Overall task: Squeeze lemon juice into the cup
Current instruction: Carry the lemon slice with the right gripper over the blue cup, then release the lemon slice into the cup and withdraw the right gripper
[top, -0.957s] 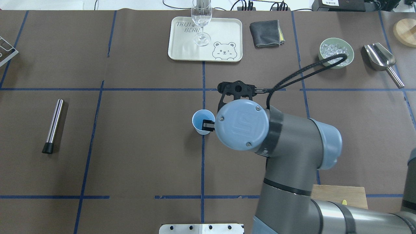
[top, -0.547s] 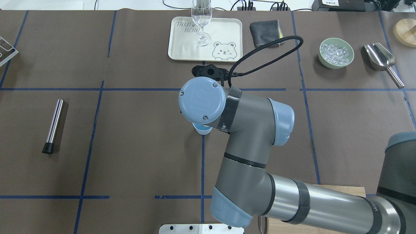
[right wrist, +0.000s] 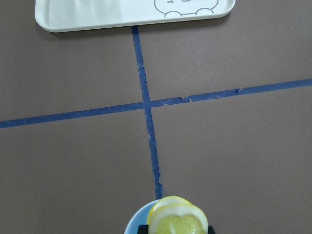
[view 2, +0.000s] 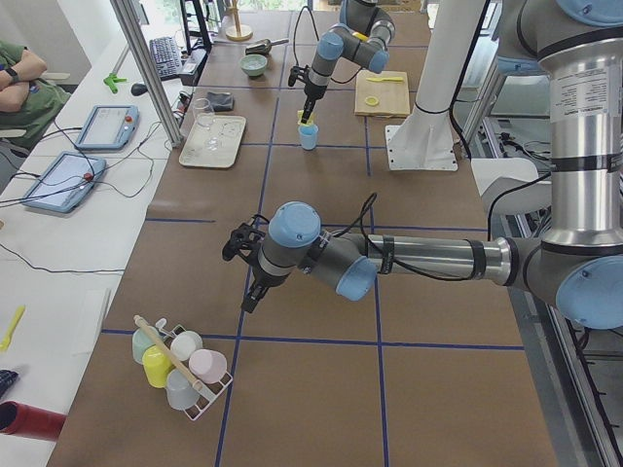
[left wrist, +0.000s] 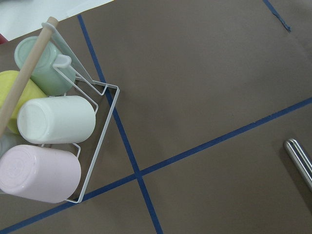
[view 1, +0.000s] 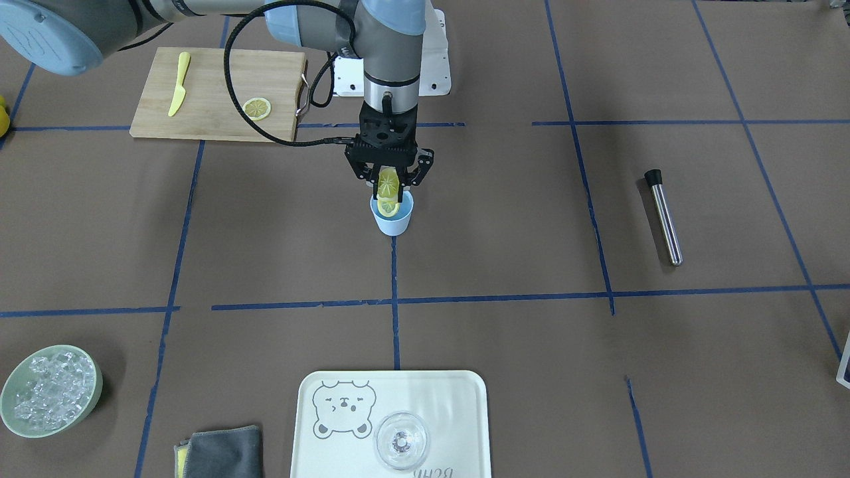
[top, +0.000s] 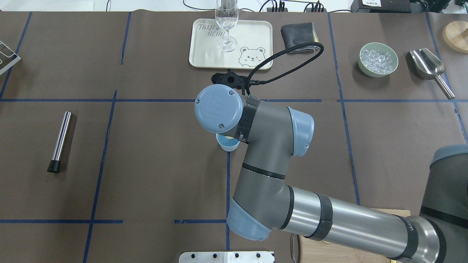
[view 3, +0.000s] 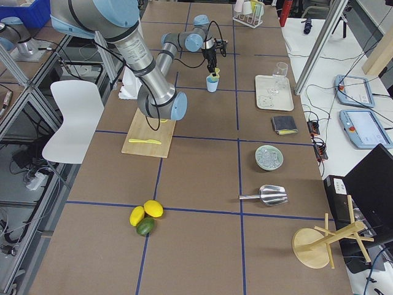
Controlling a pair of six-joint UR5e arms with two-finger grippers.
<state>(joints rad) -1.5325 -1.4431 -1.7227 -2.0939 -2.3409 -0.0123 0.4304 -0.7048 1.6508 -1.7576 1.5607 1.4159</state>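
As the right gripper [view 1: 390,194] clamped stacked yellow lemon slices [view 1: 388,180], they hung over a small light-blue tapered cup [view 1: 393,224] on the brown tabletop [view 1: 531,232]; whether the left gripper [view 2: 234,245] was apart or together could not be told.

This is a robotics lab: two grey industrial arms [view 2: 419,258] on fixed bases reach over a long table [view 3: 196,172] papered brown and gridded with blue tape [view 1: 394,299]. Along the table's far edge runs a white bench with two control tablets [view 2: 105,126], a keyboard [view 2: 164,56] and loose cables, framed by aluminium posts [view 2: 148,68]. A person [view 2: 19,83] sits at the bench.
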